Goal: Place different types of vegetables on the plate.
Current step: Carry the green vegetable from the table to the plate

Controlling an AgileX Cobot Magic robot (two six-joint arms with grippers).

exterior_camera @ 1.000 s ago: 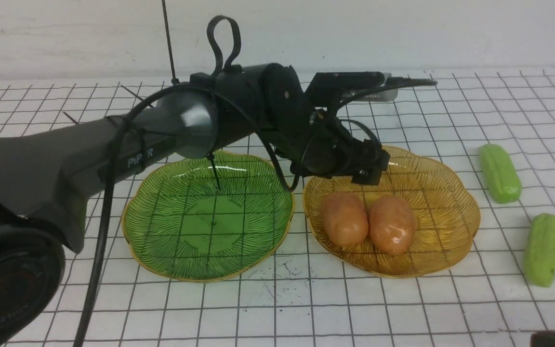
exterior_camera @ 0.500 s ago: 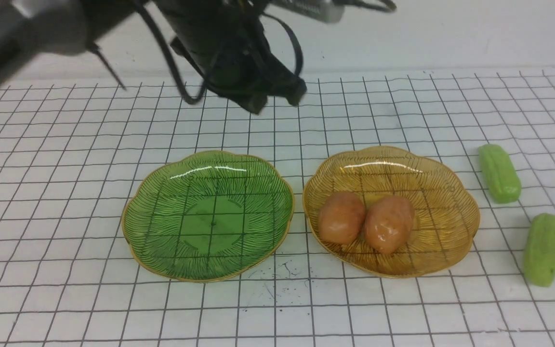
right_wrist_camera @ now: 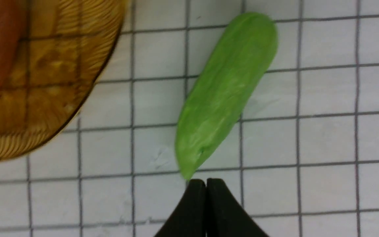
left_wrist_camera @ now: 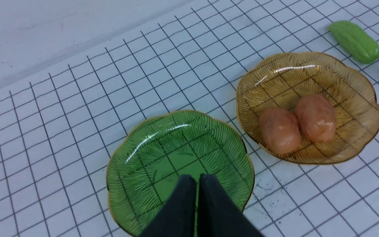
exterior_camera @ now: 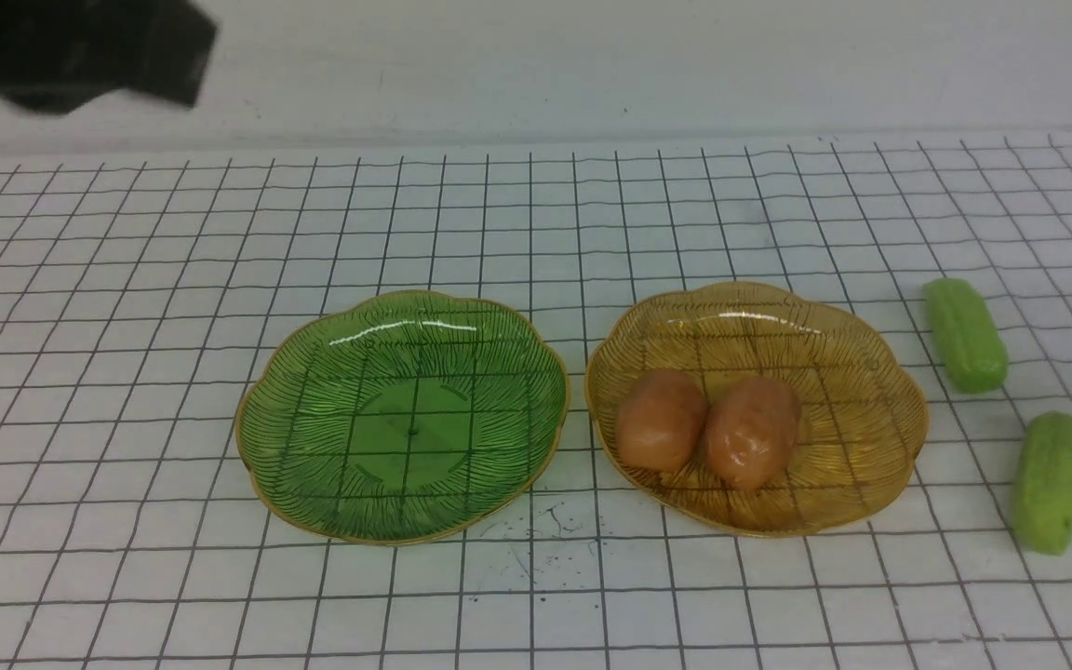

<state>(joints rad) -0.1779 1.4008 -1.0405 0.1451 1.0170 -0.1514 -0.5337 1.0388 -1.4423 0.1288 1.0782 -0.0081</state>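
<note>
Green cucumber piece (right_wrist_camera: 224,95) beside the amber plate (right_wrist_camera: 44,98)
The right gripper (right_wrist_camera: 206,184), tips pressed together, is held well above the table.

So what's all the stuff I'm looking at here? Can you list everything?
table: one, white with a black grid, under everything
green plate: one, see-through green with a gold rim, mid-table, nothing in it
amber plate: one, see-through amber, just right of the green plate
potatoes: two, orange-brown, side by side in the amber plate
cucumber-like pieces: two, light green, on the table right of the amber plate
left arm: one, black, blurred, raised at far left
left pincer: one, black, shut, pointing towards the green plate
right pincer: one, black, shut, held well above the table
</note>
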